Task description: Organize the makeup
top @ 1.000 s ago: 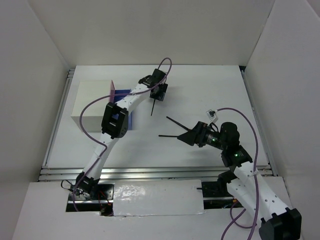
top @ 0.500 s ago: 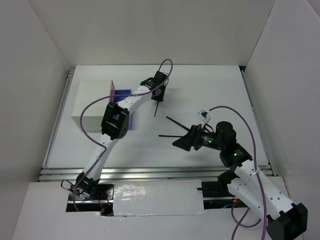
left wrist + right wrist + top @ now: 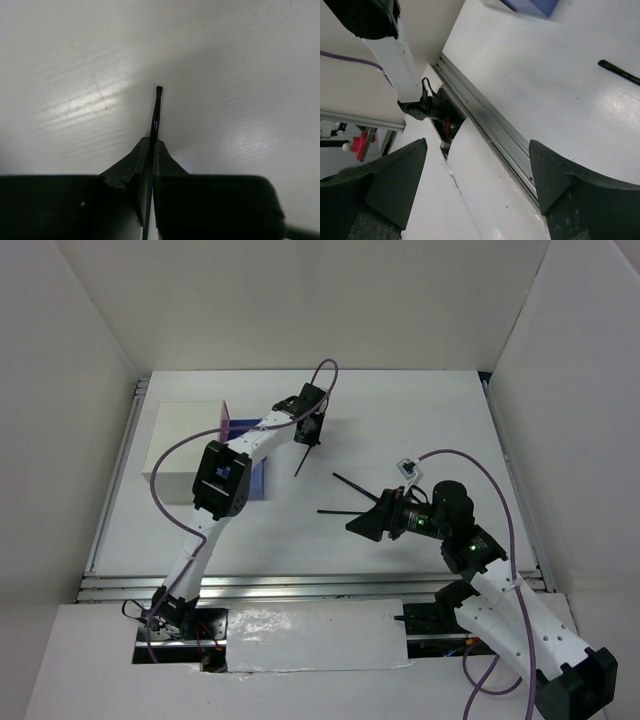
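The left gripper (image 3: 151,150) is clamping a thin black pencil (image 3: 156,107) between its closed jaws, gripping it along the shaft. The pencil's long axis is running straight out past the fingertips, with its free tip lying out along the white table (image 3: 420,420). From above it is slanting slightly toward the near left. It is down on the far middle of the table, just right of the blue drawer (image 3: 262,480). The left arm is stretching from its near-left base to the far centre, its elbow riding over the drawers beside the white box (image 3: 185,445). The right gripper (image 3: 477,145) is hanging above the table's middle, jaws spread wide and gripping nothing, its forearm pointing left. Just beside it a diagonal pencil (image 3: 350,485) and a crosswise pencil (image 3: 335,511) are lying flat.
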Available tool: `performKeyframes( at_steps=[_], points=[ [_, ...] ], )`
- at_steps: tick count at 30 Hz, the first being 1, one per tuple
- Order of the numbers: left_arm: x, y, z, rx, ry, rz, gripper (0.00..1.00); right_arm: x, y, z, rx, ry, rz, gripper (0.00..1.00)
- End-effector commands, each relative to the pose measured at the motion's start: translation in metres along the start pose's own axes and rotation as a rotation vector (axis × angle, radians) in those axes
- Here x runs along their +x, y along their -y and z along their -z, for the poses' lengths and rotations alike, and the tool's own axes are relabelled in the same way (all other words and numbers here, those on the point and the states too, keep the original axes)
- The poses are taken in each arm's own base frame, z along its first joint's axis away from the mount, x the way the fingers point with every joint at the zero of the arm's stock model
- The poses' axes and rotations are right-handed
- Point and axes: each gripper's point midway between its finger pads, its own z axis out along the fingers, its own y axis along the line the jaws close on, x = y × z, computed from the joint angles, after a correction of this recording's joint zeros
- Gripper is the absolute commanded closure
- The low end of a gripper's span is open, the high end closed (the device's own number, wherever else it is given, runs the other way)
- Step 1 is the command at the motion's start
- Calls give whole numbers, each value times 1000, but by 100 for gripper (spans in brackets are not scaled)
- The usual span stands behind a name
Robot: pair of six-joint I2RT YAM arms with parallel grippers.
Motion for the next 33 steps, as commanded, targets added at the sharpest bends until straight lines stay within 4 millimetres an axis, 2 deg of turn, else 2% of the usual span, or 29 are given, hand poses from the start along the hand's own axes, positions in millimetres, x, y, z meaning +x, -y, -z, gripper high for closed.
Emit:
performKeyframes(
  at_steps=[1,3,4,5,6,7,8,10,11,17,30,33],
  points=[
    [152,-11,7,-5,-515,-43,100,-23,-25,7,-38,61,96,10],
    [160,-15,16,-13,-520,-46,100,-25,-24,9,-28,69,111,10],
    [171,-18,15,-14,-523,-46,100,-26,-23,9,-21,74,119,10],
    [158,-15,25,2,-474,-39,100,-25,-22,9,-15,74,119,10],
    [154,-13,29,13,-449,-32,100,-26,-19,9,-7,78,118,10],
    [161,-13,33,17,-451,-24,100,-25,-19,8,-7,74,117,10],
    [140,-8,41,42,-374,-13,100,-24,-19,7,-10,69,114,10],
    [131,-6,47,49,-333,1,100,-25,-21,6,-21,69,115,10],
    [119,-3,52,59,-294,6,100,-24,-21,6,-25,66,116,10],
    [93,-3,64,44,-226,22,100,-26,-20,5,-17,68,115,10],
    [78,-11,89,12,-158,30,100,-28,-17,2,-14,79,117,10],
    [68,-10,99,17,-125,35,100,-30,-18,2,-16,84,119,10]
  ],
)
